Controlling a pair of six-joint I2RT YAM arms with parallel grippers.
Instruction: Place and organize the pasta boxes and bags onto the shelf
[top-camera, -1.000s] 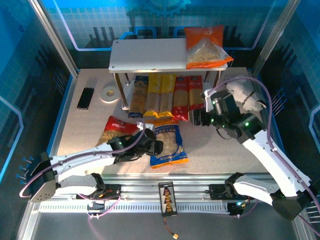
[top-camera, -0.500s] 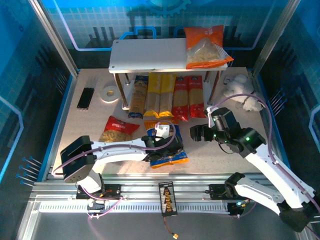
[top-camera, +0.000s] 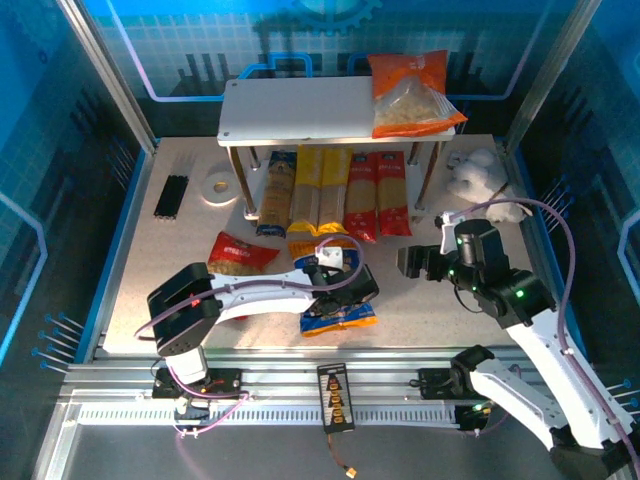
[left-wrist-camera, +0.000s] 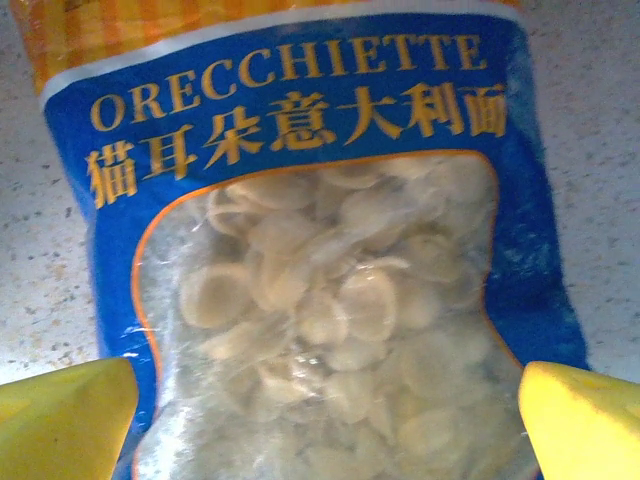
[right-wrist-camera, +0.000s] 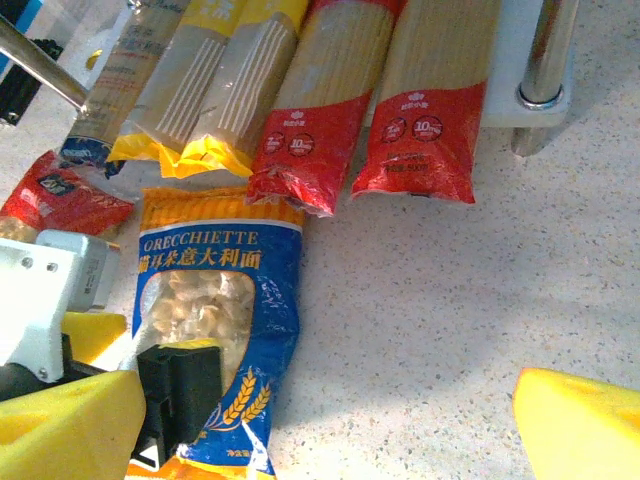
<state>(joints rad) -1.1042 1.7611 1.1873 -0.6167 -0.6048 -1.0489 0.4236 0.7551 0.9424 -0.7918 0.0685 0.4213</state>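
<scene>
The shelf (top-camera: 300, 110) stands at the back of the desk (top-camera: 430, 310). One bag (top-camera: 410, 95) lies on the right end of its top board. Five spaghetti packs (top-camera: 335, 195) lie side by side on the lower board, near ends poking forward. Just before them lies the orecchiette bag (right-wrist-camera: 215, 300), under the left end effector (left-wrist-camera: 320, 420), with another bag (top-camera: 240, 255) to its left. A roll (top-camera: 217, 187) and a stick bundle (top-camera: 172, 195) lie left of the shelf, and a plush toy (top-camera: 485, 180) right of it.

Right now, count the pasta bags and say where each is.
3. The orange bag lies on top of the shelf, right end; the red bag on the table, front left; the blue bag beside it, under the left gripper.
</scene>
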